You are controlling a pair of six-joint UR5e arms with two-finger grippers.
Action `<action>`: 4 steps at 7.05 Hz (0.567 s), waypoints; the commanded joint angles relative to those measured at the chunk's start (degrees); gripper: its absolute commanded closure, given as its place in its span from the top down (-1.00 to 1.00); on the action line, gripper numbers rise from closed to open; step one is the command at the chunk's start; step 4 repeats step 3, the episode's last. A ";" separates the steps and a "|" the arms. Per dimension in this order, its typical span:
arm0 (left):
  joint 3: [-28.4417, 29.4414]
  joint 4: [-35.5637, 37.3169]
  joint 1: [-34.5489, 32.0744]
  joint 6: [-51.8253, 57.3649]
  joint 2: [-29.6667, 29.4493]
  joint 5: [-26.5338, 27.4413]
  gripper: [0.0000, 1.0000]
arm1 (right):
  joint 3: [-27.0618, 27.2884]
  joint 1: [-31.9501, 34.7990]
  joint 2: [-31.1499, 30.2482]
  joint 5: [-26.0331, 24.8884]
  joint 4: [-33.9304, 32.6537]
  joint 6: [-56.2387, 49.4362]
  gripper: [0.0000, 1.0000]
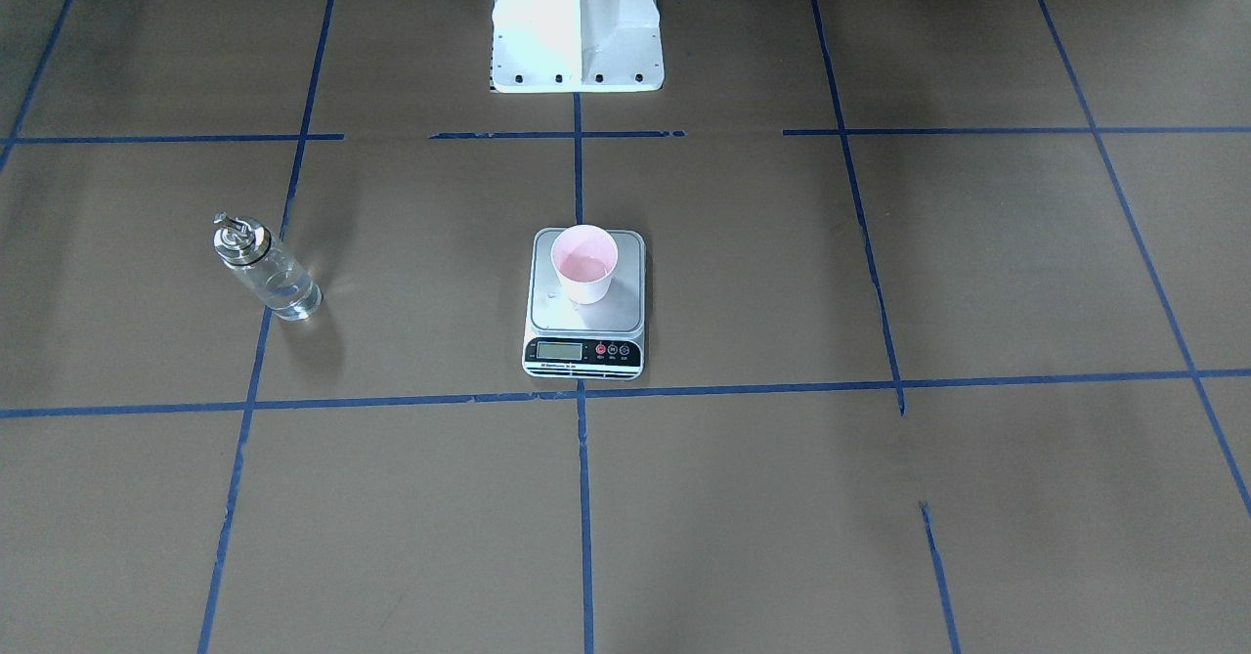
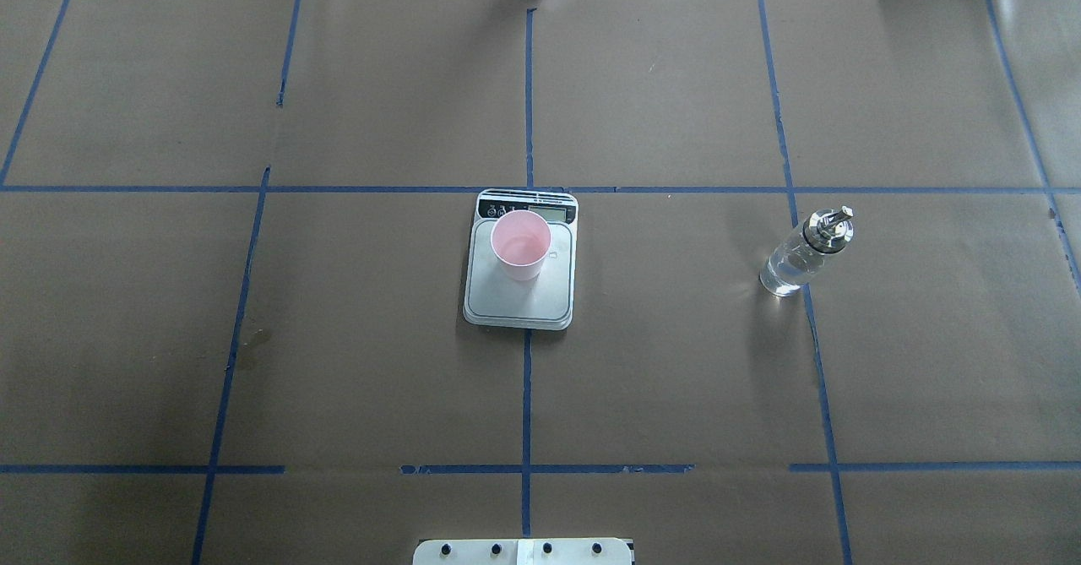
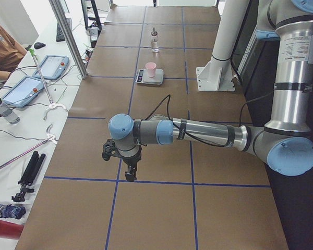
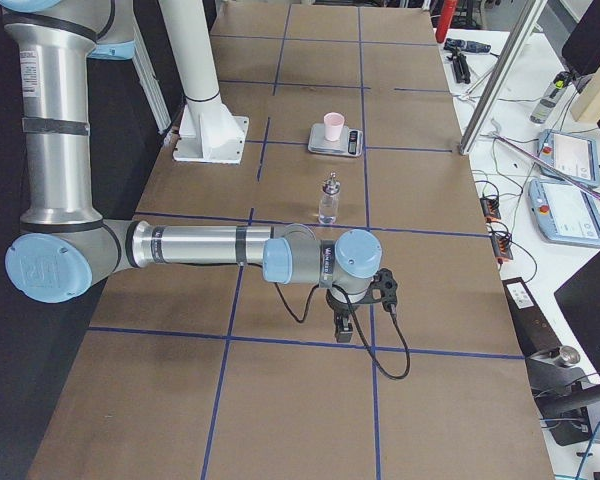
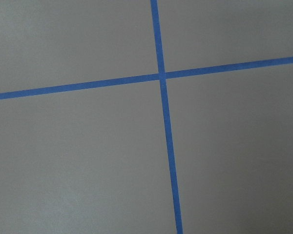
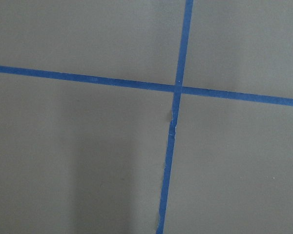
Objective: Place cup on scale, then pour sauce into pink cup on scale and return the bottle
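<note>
The pale pink cup (image 1: 584,263) stands upright on the silver scale (image 1: 625,314) at the table's middle; both also show in the overhead view, cup (image 2: 520,244) and scale (image 2: 540,303). The clear glass bottle (image 1: 269,271) with a silver pourer cap stands upright, apart from the scale, on the robot's right side (image 2: 802,254), with clear liquid in it. Liquid in the cup is too faint to tell. My left gripper (image 3: 130,174) and right gripper (image 4: 343,333) hang over the table ends, far from these things. I cannot tell whether they are open or shut.
Brown paper with a grid of blue tape (image 2: 527,379) covers the table. The white robot base (image 1: 577,23) stands behind the scale. Both wrist views show only paper and tape. Tablets and cables (image 3: 47,73) lie on the side benches.
</note>
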 commanded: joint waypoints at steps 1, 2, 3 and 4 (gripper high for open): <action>-0.02 -0.01 0.01 0.00 0.00 -0.03 1.00 | 0.09 0.00 0.16 -0.59 0.47 -0.10 1.00; -0.02 -0.01 0.01 0.00 0.00 -0.03 1.00 | -0.17 0.00 0.07 -3.29 3.26 0.42 1.00; -0.02 -0.01 0.01 0.00 -0.18 0.06 1.00 | -0.35 0.00 -0.01 -3.32 3.54 0.52 1.00; -0.02 -0.01 0.01 0.00 -0.18 0.06 1.00 | -0.35 0.00 -0.01 -3.32 3.54 0.52 1.00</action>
